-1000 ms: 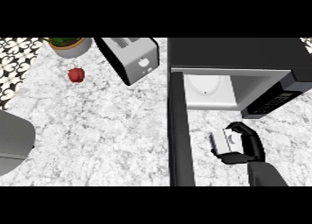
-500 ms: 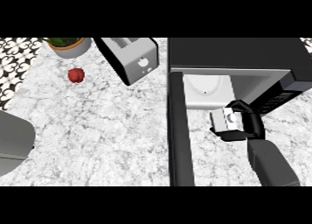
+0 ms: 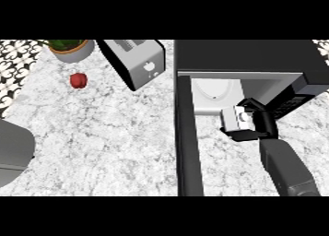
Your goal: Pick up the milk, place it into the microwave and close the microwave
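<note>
Milk (image 3: 233, 119) is clamped in right robot hand (image 3: 257, 123) at microwave (image 3: 248, 55) mouth, beside open door (image 3: 185, 138); toaster (image 3: 136, 62), plant (image 3: 70, 48) are set well left on desk (image 3: 105, 138). Versus earlier, milk is carried nearer the opening

counter (image 3: 105, 133): veined grey-white stone, smooth
microwave (image 3: 248, 55): black casing, matt
toaster (image 3: 136, 62): silvery metal, faint sheen, left of microwave
milk (image 3: 236, 119): white carton, matt
right hand (image 3: 258, 126): black, matt
</note>
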Robot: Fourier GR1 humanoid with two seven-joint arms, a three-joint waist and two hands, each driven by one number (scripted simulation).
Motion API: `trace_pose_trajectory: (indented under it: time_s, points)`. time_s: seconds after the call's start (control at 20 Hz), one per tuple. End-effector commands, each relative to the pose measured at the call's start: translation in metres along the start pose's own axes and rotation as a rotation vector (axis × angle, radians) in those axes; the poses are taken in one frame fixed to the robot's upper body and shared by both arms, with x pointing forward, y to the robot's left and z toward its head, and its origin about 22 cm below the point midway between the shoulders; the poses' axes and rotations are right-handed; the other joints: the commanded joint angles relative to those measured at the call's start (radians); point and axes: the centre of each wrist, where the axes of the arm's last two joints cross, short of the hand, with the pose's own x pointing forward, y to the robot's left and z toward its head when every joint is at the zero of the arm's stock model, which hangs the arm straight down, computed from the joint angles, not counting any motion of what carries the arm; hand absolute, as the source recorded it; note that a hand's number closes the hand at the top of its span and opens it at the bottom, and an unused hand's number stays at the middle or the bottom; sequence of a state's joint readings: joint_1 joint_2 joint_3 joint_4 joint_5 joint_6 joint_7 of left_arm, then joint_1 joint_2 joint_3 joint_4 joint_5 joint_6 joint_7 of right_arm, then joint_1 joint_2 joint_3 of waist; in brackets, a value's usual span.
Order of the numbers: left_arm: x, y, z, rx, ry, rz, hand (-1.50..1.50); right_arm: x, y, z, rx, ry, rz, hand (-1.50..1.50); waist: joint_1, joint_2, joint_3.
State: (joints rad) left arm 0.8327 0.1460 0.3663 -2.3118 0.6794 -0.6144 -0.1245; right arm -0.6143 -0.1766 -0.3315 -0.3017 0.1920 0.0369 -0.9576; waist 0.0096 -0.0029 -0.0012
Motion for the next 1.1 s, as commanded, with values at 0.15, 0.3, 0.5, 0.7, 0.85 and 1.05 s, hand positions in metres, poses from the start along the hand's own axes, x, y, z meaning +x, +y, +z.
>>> trace_pose_trajectory:
  time_s: [0.15,0.3,0.5,0.7,0.85,1.05]
  points:
    - [0.005,0.005,-0.014,-0.05,-0.063,0.008,-1.5,0.054,-0.024,-0.08,-0.043,-0.017,0.132,1.5,0.055,0.024,0.004]
    - [0.002,0.004,-0.017,-0.056,-0.079,0.011,-1.5,0.057,-0.041,-0.08,-0.101,-0.027,0.251,1.5,0.071,0.029,0.003]
    - [0.004,0.001,-0.021,-0.078,-0.067,0.002,-1.5,0.051,-0.031,-0.075,-0.147,-0.03,0.304,1.5,0.085,0.034,0.004]
    - [0.003,0.006,-0.025,-0.089,-0.067,0.009,-1.5,0.055,-0.036,-0.079,-0.188,-0.035,0.325,1.5,0.106,0.04,0.003]
    - [0.004,0.005,-0.028,-0.114,-0.061,0.008,-1.5,0.053,-0.041,-0.074,-0.201,-0.051,0.337,1.5,0.117,0.046,0.005]
    - [0.005,0.007,-0.031,-0.102,-0.075,0.001,-1.5,0.051,-0.047,-0.069,-0.227,-0.048,0.343,1.5,0.125,0.049,0.005]
